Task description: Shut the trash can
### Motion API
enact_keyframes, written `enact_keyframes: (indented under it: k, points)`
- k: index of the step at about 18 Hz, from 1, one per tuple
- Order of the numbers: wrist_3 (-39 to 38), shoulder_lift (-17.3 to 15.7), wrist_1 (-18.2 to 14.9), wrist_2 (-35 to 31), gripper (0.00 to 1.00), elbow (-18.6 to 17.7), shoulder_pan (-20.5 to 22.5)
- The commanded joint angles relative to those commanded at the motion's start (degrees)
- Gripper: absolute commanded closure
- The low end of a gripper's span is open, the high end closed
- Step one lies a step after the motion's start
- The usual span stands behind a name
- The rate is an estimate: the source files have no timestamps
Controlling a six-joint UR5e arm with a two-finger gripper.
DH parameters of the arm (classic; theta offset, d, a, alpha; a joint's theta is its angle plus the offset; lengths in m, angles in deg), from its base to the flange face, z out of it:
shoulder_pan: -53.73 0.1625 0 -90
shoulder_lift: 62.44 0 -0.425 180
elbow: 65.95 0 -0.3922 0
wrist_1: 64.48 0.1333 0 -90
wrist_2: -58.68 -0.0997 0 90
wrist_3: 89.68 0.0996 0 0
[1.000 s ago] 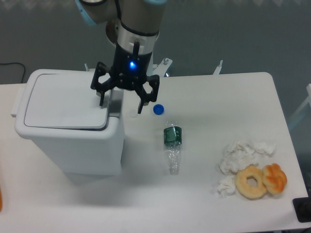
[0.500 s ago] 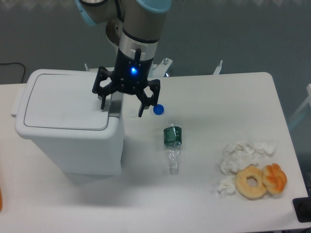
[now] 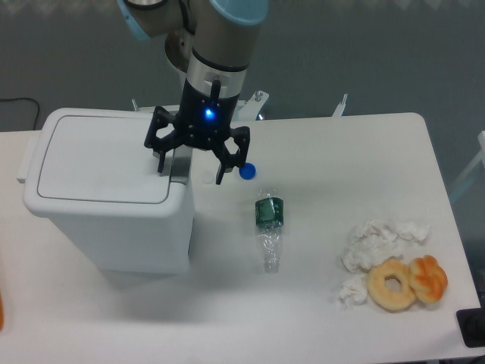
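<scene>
We find the gripper (image 3: 191, 171) with its fingers spread wide and holding nothing, pointing downward over the right edge of the trash can (image 3: 110, 193). One fingertip (image 3: 161, 167) hangs above the lid's right margin; the other is out past the can's side, over the table (image 3: 326, 152). A blue light glows on the gripper body.

The trash can stands at the left end of the table, its flat white lid lying level in the rim. We cannot see inside it.

Just right of the gripper we note a blue bottle cap (image 3: 247, 171), and below it a crushed clear bottle (image 3: 269, 227) with a green label. Well apart, at the right, we see crumpled tissues (image 3: 375, 243) touching two pastries (image 3: 407, 282). The surface is white; behind it is a grey wall.
</scene>
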Motion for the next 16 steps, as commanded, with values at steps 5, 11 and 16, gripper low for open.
enact_keyframes:
  k: [5,11,16]
  points:
    - [0.09,0.35,0.09,0.09,0.0,0.09,0.0]
    - [1.05,0.27,-0.17,0.17,0.0,2.45,0.26]
    - [3.33,0.88,-0.09,0.35,0.0,5.09,4.29]
